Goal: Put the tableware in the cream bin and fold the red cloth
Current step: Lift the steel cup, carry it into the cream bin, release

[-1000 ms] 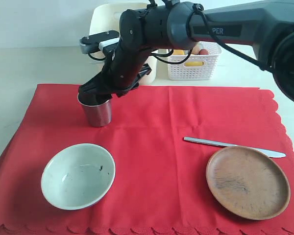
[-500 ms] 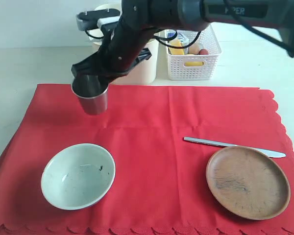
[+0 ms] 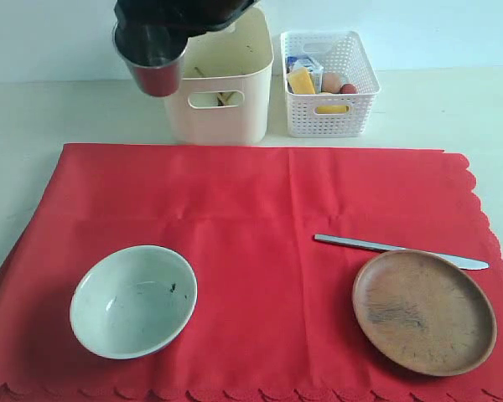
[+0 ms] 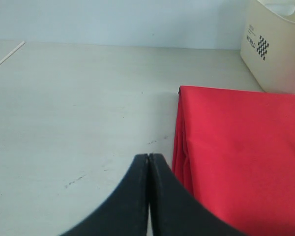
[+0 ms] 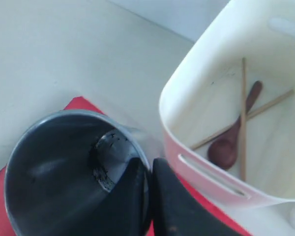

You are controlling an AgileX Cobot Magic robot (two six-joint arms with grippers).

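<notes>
Aloft, the right pincer [image 5: 149, 168] clamps the steel cup [image 3: 156, 65] beside the cream bin [image 3: 228, 119] holding spoon [image 5: 230, 139] and chopsticks [image 5: 243, 108].

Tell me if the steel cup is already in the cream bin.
No, the right hand holds the steel cup up beside the cream bin, outside its rim.

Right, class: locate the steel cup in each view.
Exterior view: steel cup at top left, beside the cream bin.
Left wrist view: not in it.
Right wrist view: cup rim pinched by fingers, beside the bin.
Shared landmark: the cream bin.
</notes>
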